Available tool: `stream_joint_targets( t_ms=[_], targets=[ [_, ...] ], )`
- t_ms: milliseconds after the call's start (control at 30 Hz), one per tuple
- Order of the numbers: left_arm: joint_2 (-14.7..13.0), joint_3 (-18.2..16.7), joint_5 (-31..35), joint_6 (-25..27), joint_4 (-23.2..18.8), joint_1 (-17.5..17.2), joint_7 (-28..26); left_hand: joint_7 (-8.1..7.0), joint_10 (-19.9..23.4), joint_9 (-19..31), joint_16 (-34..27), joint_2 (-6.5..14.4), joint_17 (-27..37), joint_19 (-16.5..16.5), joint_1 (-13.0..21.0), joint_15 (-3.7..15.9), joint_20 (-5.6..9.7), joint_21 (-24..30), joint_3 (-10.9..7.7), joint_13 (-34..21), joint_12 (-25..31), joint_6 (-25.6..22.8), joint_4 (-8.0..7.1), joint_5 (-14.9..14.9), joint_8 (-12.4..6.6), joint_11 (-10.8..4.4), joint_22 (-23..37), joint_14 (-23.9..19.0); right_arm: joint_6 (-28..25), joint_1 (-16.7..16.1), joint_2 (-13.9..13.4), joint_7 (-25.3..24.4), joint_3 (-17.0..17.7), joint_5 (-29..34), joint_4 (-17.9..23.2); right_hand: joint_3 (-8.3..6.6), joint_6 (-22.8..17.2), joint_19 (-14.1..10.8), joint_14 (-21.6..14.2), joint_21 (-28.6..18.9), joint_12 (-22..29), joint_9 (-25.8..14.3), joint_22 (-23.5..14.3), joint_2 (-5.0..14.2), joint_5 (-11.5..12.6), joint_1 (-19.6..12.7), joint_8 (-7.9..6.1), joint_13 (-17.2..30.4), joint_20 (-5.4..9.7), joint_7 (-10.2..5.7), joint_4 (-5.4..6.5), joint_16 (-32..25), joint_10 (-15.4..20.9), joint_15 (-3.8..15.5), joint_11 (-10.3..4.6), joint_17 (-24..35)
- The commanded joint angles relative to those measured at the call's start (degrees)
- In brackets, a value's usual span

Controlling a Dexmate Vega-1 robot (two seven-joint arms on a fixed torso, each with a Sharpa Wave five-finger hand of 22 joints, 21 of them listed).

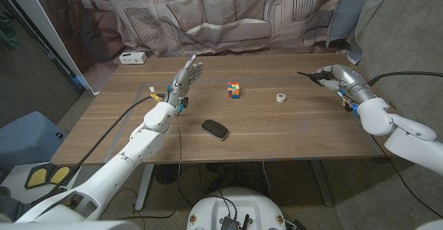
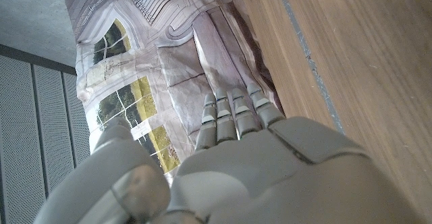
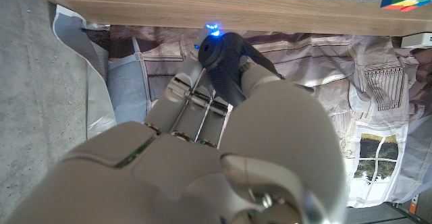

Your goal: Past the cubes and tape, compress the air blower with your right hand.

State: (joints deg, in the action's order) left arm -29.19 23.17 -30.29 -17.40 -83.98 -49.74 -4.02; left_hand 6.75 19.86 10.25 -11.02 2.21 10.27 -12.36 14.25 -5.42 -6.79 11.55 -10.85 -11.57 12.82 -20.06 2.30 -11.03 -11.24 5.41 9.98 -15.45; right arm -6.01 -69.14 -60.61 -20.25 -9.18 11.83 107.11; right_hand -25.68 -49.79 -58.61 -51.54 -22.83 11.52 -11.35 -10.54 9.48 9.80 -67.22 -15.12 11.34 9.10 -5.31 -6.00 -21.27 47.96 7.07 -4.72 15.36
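Surface (image 1: 277,129): wooden, carrying 4 loose items plus a white box (image 1: 133,57) at its far left corner.

Item 1, air blower (image 1: 309,75): black, with a thin nozzle. It sits near the far right edge of the surface, in the grip of the right robot hand (image 1: 331,77). The right wrist view shows the dark bulb (image 3: 226,57) wrapped by the fingers (image 3: 192,92), with a small blue light just beside it. How far the bulb is already squeezed cannot be told.

Item 2, Rubik's cube (image 1: 234,89): in mid-surface, well apart from the blower.

Item 3, tape roll (image 1: 281,97): small and white, between the cube and the right robot hand.

Item 4, black oval object (image 1: 215,128): near the front edge, unrelated to the task.

Left robot hand (image 1: 187,75): raised over the left side of the surface, fingers spread, holding nothing.

Risks, judged from here:
- The bulb looks rounded and smooth, so an off-centre squeeze could make it slip out sideways.
- The blower sits close to the edge, so if it slips it could drop off the surface.
- The nozzle points inward, so a hard puff might nudge the light tape roll.
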Motion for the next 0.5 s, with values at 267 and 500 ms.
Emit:
stream_joint_targets(
  t_ms=[267,500],
  targets=[
    [0.55,-0.48,-0.32,-2.25,2.1,-0.27,-0.04,0.25,0.32,0.3,0.14,0.66,0.11,-0.37,0.01,-0.02,0.05,-0.21,-0.21,-0.13,-0.28,-0.47,0.42,0.11,0.12,0.15,0.26,-0.52,-1.3,-0.17,0.02,-1.73,0.03,0.88,0.88,1.81,0.38,0.51,1.23,-0.16,-0.15,-0.17,-0.01,-1.36,0.59,2.3,0.86,0.19,-0.41,-0.12,-0.22,0.29,-0.55,4.27,-0.16,0.86],
    [0.22,-0.95,-0.55,-2.82,2.05,-0.47,0.22,0.26,0.35,0.3,0.17,0.69,0.11,-0.36,0.01,0.01,0.01,-0.21,-0.22,-0.13,-0.28,-0.45,0.47,0.11,0.14,0.18,0.26,-0.46,-3.18,-1.47,-0.04,-2.29,1.06,1.32,2.68,2.71,0.77,1.15,2.13,-0.04,-0.31,-0.19,0.02,-2.27,0.58,2.71,1.34,0.2,-0.5,0.09,-0.78,0.53,-1.07,4.01,0.06,1.24]
  ],
)
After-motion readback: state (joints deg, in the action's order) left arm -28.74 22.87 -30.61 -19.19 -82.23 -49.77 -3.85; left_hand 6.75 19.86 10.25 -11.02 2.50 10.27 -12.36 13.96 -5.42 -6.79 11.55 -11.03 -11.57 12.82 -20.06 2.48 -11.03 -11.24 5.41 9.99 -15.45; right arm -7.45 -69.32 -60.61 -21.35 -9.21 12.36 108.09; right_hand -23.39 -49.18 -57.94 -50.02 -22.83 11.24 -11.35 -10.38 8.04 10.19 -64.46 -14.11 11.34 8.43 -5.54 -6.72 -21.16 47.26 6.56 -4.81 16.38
